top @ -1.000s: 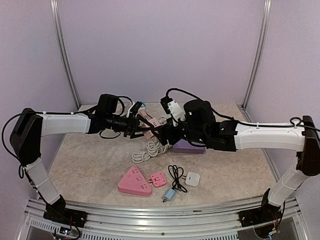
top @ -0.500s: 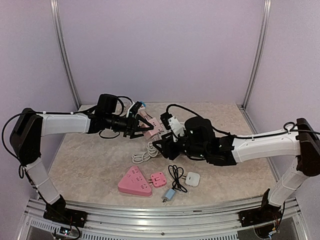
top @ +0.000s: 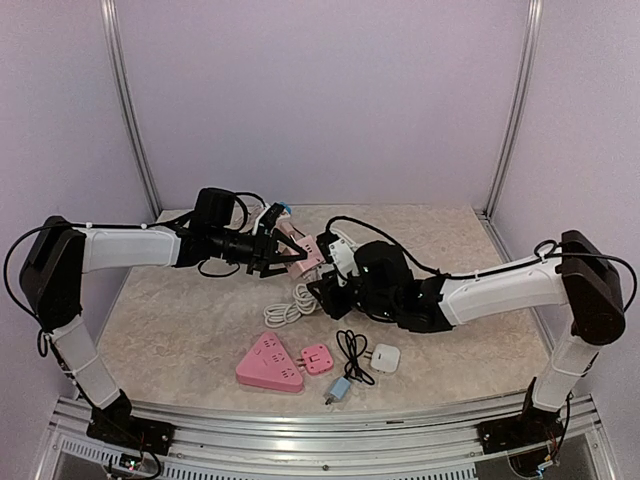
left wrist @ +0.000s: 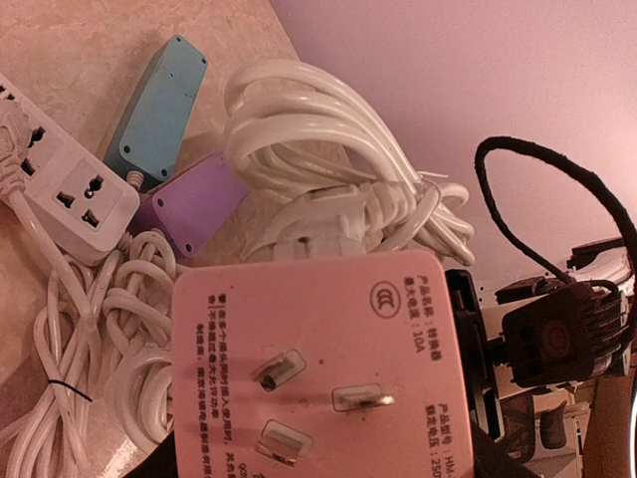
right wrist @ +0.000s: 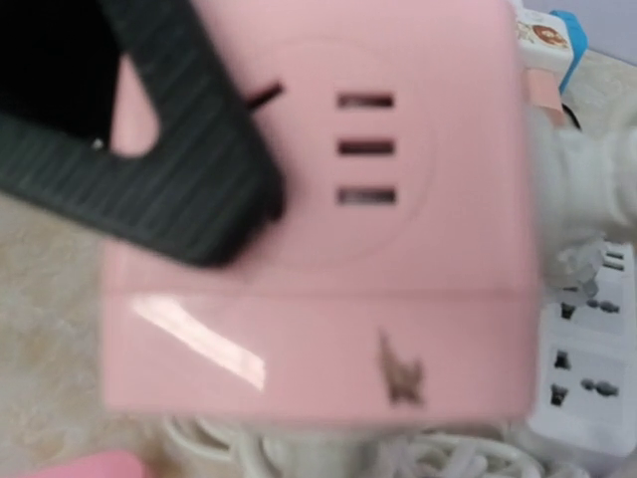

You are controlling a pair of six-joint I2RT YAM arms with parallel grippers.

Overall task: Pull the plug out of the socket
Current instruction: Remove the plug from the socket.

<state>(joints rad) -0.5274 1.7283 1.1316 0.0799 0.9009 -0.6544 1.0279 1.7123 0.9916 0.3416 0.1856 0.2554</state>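
Note:
A pink cube socket (top: 303,258) hangs above the table, with my left gripper (top: 290,257) shut on it. In the left wrist view its back (left wrist: 318,349) shows three metal prongs. A white plug (left wrist: 328,221) with a bundled white cable (left wrist: 328,110) sits against its far side. My right gripper (top: 322,288) is at the socket's right side. In the right wrist view the socket's slotted face (right wrist: 328,249) fills the blurred frame, with the white plug (right wrist: 572,169) at its right edge. A left finger shows at the top left there. In the left wrist view a black finger (left wrist: 466,339) lies along the cube's right edge.
A white cable coil (top: 298,302) lies below the socket. Near the front are a pink triangular power strip (top: 268,365), a small pink adapter (top: 317,357), a white charger (top: 386,358) with a black cable (top: 350,350) and a small blue plug (top: 339,390). A white strip (left wrist: 70,189), teal block (left wrist: 159,105) and purple block (left wrist: 194,204) lie behind.
My right arm has come down to the pink socket, and its jaws have narrowed. It now covers the purple block. The left arm has not moved.

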